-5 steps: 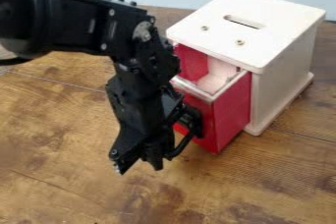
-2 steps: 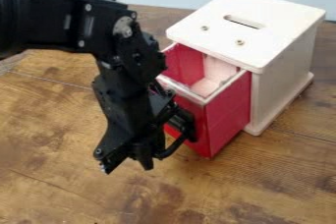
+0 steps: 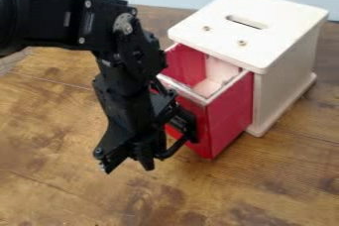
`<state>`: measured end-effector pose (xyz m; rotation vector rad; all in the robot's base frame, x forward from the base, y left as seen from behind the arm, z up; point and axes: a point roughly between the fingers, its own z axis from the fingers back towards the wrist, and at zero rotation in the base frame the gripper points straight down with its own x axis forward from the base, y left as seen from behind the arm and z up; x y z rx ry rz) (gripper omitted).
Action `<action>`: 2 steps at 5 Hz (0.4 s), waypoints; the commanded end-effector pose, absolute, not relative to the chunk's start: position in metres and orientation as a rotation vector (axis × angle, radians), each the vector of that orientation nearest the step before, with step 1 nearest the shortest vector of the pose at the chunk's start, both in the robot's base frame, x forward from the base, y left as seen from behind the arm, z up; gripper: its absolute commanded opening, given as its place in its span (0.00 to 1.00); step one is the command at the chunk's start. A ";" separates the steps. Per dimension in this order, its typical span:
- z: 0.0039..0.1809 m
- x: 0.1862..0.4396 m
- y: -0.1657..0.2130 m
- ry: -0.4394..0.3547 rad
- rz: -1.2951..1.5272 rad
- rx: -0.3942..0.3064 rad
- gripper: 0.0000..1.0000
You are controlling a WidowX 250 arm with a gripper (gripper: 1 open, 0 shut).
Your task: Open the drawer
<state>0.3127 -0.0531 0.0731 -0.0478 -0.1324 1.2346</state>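
While the red box-shaped drawer [image 3: 219, 101] stands pulled out of the cream-white cube cabinet [image 3: 272, 47], the black pincer [image 3: 129, 161] points down, clenched, beside its black loop handle [image 3: 187, 131].

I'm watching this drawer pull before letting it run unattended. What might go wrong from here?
1. The red drawer already sticks well out of the white cabinet; further pulling may drag it fully out.
2. The cabinet sits loose on the wooden table, so it may slide or tip.
3. The end effector, shut, is by the black handle; its grip is hidden and may slip.
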 end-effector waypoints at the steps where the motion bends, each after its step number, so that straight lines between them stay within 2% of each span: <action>1: 0.107 0.314 -0.037 -0.165 1.221 -0.057 0.00; 2: 0.114 0.315 -0.038 -0.161 1.228 -0.047 0.00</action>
